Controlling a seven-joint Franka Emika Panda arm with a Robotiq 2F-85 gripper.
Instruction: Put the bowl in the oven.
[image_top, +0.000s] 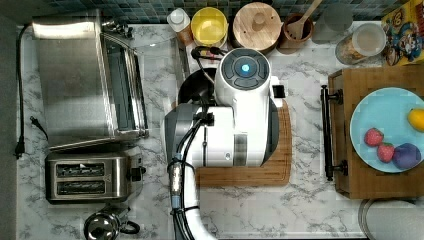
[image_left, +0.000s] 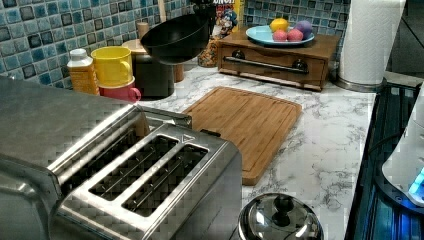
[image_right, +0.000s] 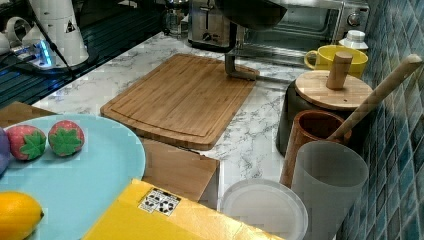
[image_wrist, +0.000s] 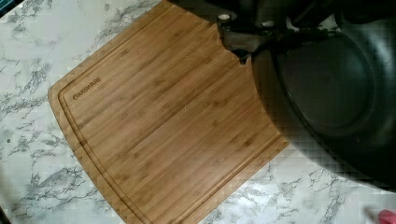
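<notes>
above the far edge of the cutting board (image_left: 245, 125), clear of the worktop (image_left: 325, 145): the black bowl (image_left: 175, 37), carried in the air and tipped a little to one side, dark hollow turned partly toward the left view. looks rigid and smooth, probably glazed or coated, so likely slick at the rim and apt to swing if gripped at one point only; moderate weight at a guess, breakable if knocked against steel. best taken by the rim, wall pinched between the fingers, as seems done here. near the bowl's rim in the wrist view, the fingers (image_wrist: 238, 39) apparently clamped on the wall, though the exact contact sits in shadow. seen from the top view, white arm (image_top: 235, 115) stretched over the board, wrist pointing down, bowl (image_top: 196, 84) peeking out on the top view's left of the wrist, between the board and the oven (image_top: 80, 80). oven door (image_top: 155, 60) dropped open toward the bowl, rack exposed. a level bowl and a low entry over the door likely needed for the move ahead.
</notes>
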